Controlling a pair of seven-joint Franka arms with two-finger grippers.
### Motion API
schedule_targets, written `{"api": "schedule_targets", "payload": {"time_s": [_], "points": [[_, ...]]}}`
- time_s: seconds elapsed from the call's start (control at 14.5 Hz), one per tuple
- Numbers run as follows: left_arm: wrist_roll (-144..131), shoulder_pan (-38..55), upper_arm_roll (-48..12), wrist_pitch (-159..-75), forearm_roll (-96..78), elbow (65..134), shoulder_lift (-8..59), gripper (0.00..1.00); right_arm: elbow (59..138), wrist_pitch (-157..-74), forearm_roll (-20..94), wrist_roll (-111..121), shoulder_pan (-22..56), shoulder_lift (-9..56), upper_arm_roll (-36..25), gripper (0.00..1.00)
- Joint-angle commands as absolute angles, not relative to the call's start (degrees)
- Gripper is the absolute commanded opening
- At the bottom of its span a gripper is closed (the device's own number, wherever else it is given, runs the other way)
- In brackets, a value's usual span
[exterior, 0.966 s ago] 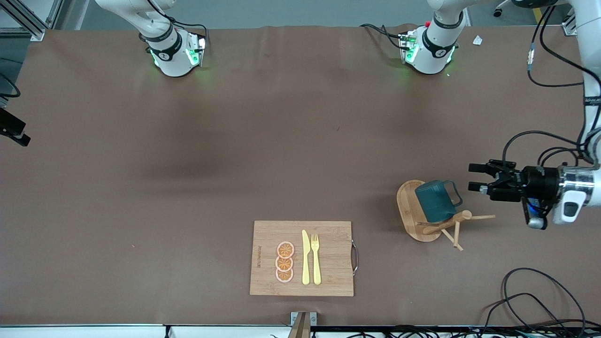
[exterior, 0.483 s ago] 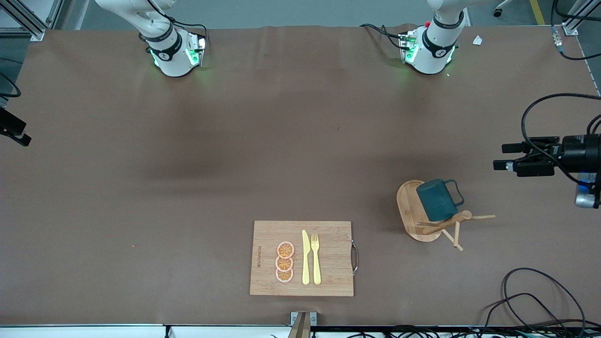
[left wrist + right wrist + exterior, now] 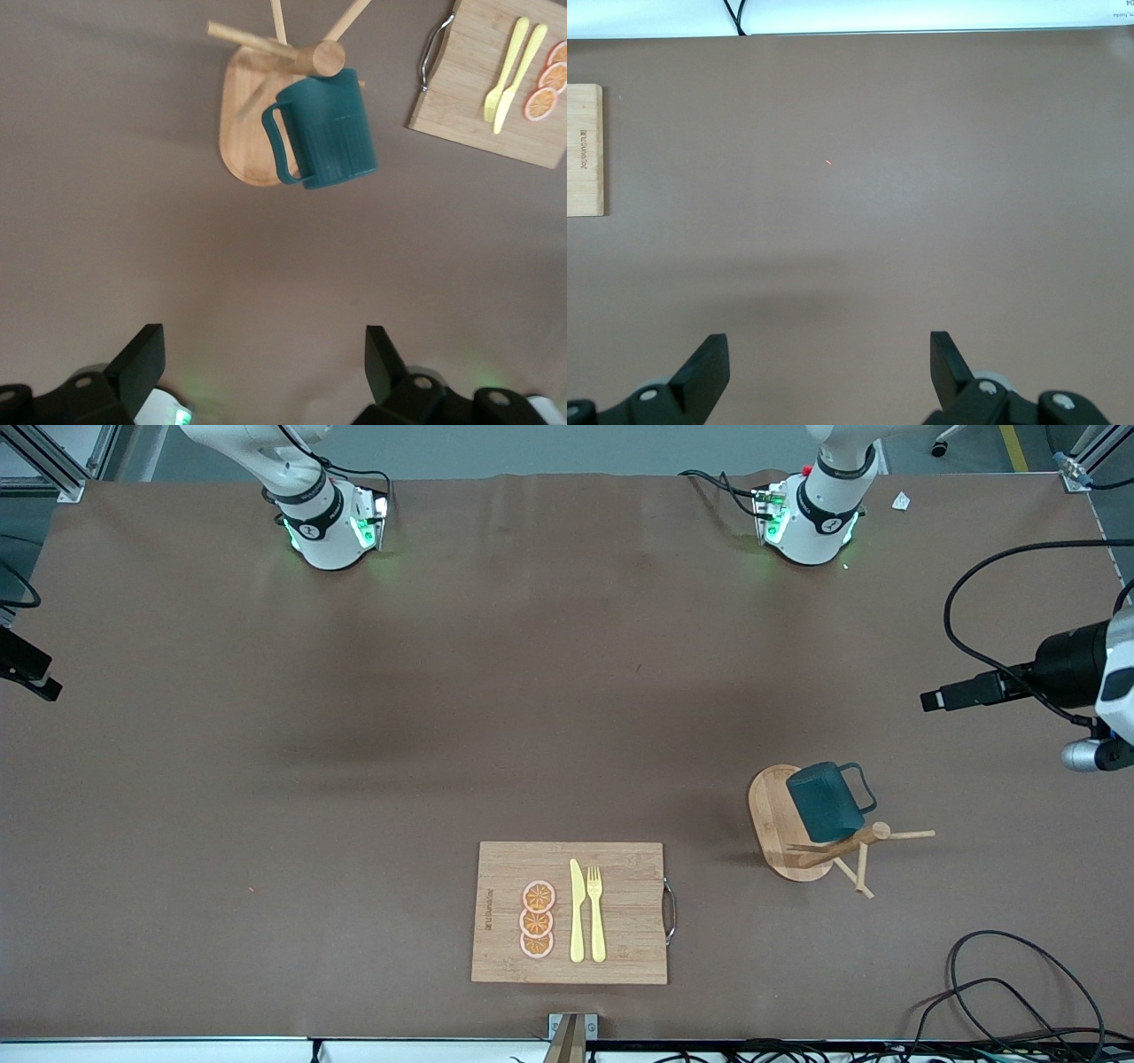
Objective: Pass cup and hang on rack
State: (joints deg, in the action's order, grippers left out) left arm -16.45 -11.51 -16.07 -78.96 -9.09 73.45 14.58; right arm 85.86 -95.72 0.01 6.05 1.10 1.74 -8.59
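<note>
A: Mug (image 3: pixel 824 802) hanging by its open mouth on a peg of the wooden mug tree (image 3: pixel 780 824), toward the left arm's end of the table. Bottom up, tilted, clear of the tabletop, over the oval base.

B: Left gripper (image 3: pixel 941 696)?

A: Drawn back and raised since a second ago. Was just beside the handle then; now well apart, over bare table at that same end. Fingers spread wide in the left wrist view, nothing between them.

B: Right gripper (image 3: pixel 829 354)?

A: Waiting, over bare table. Fingers spread too, empty.

B: Meaning for the task?

A: Hang looks done, release clean. Mug unmoved as the gripper left. Cutting board (image 3: pixel 571 912) with plastic knife, fork and orange slices untouched.
</note>
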Motion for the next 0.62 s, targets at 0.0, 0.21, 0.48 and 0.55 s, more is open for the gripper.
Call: {"api": "schedule_targets", "payload": {"time_s": [0.0, 0.21, 0.48, 0.55], "points": [[-14.4, -12.0, -19.9, -79.7, -2.7, 73.9, 12.3, 0.99, 86.4, -95.4, 0.9, 6.8, 0.3, 1.0, -8.0, 1.0], [-9.9, -12.6, -20.4, -79.7, -1.2, 74.2, 8.7, 1.0, 86.4, -95.4, 1.0, 6.8, 0.3, 1.0, -8.0, 1.0], [-9.2, -4.9, -13.5, -79.5, 1.1, 76.9, 3.5, 1.0, 86.4, -95.4, 1.0, 6.8, 0.3, 1.0, -8.0, 1.0], [-9.2, -2.9, -11.1, -79.5, 1.0, 77.8, 2.6, 1.0, 86.4, -95.4, 1.0, 6.8, 0.3, 1.0, -8.1, 1.0]]}}
